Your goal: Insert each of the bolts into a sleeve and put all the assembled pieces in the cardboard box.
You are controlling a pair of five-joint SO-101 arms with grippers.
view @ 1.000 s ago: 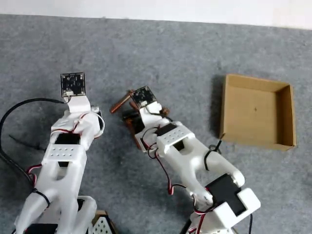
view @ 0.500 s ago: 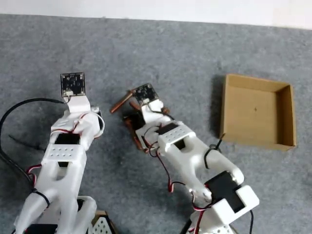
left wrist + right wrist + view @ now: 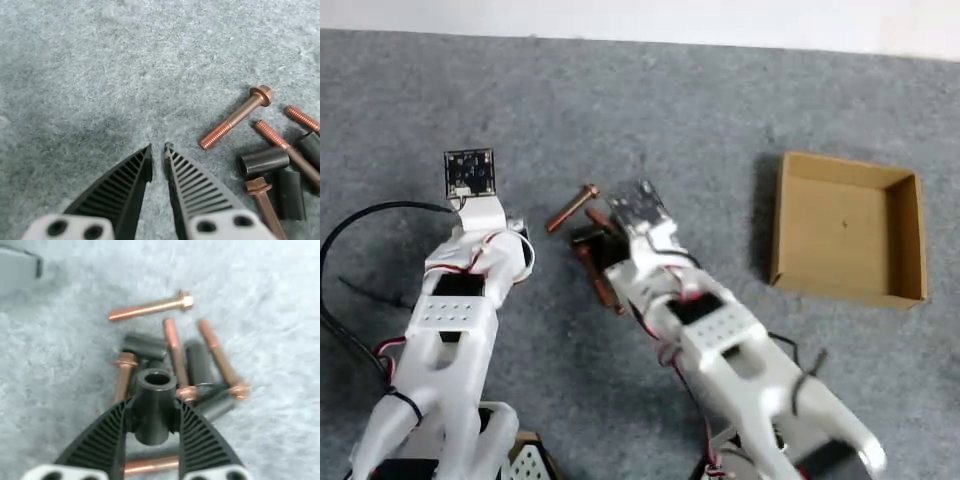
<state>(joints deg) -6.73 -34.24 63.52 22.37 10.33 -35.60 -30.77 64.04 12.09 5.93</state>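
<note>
So far, little done.

- Counter (image 3: 720, 110): grey, and carries everything.
- Box (image 3: 780, 220): sits on the right arm's side, well apart from the pile, with nothing in it.
- Pile (image 3: 595, 265): bolts and sleeves lie mixed between the two arms. No bolt looks seated in a sleeve.
- Right hand (image 3: 153, 412): grasping one black sleeve (image 3: 156, 385), bore towards the wrist camera, over the pile.
- Left hand (image 3: 157, 150): clenched nearly tip to tip on nothing, over bare counter beside the pile.
- Loose bolt (image 3: 239, 115): lies just beside the pile, on its far side from the arms.

Judged: this is only the first pick. Every insertion and every drop into the box is left.

Hard to make out:
- The right arm (image 3: 720, 340) covers part of the pile from above, so the count is unsure: roughly five bolts and four sleeves.
- The left wrist view cuts the pile at its edge.
- One bolt runs under the right hand, half covered.
- Cannot tell whether the held sleeve is clear of the counter or resting on it.
</note>
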